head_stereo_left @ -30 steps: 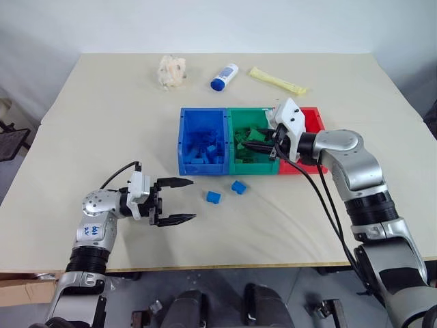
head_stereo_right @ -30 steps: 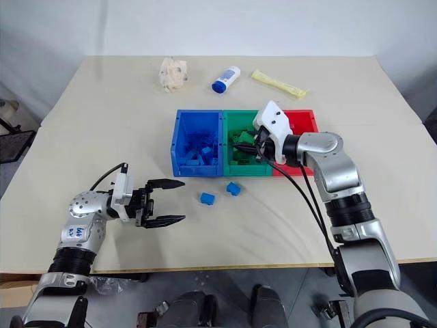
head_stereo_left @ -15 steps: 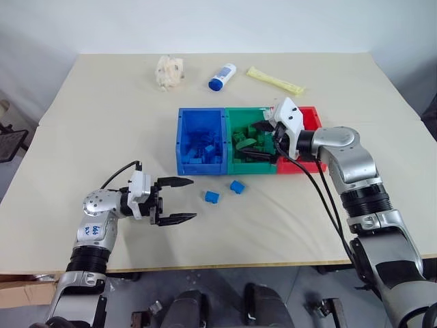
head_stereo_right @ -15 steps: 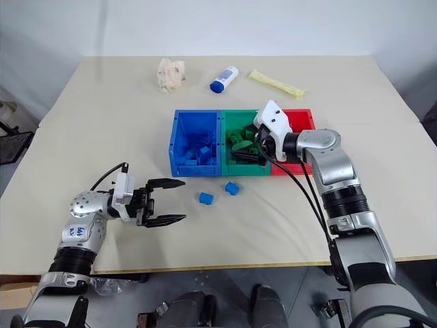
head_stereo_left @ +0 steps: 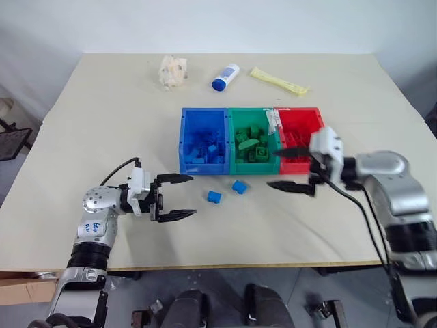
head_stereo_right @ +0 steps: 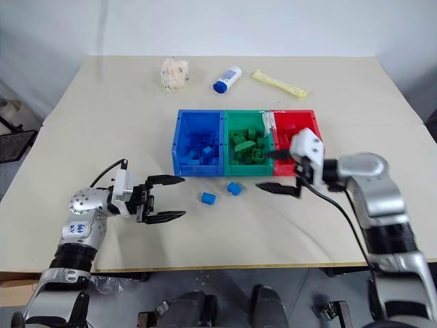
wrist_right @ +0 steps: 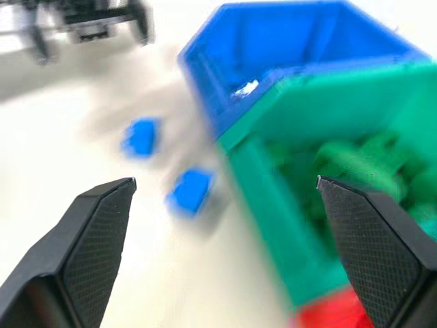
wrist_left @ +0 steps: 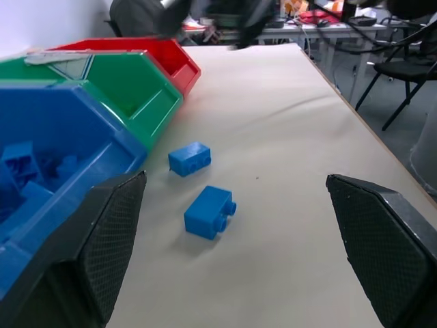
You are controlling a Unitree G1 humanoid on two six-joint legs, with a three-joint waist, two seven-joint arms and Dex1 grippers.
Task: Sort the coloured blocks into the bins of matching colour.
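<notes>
Lying on the table point(head_stereo_left: 102, 123) just in front of the bins point(head_stereo_left: 251, 140), two blue blocks point(head_stereo_left: 214, 197) point(head_stereo_left: 238, 186) sit between the grippers: the left gripper point(head_stereo_left: 179, 197) to their left, the right gripper point(head_stereo_left: 290, 169) to their right near the red bin's front, both spread wide and empty. Seen from the left wrist, both blocks' studs show, with the table's far edge beyond.

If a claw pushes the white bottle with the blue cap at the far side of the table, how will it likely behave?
The bottle lies on its side on the table, and looks round, so a sideways push would probably roll it. It looks small and plastic, likely light and stiff. Its smooth wall may slip in a pinch.
</notes>
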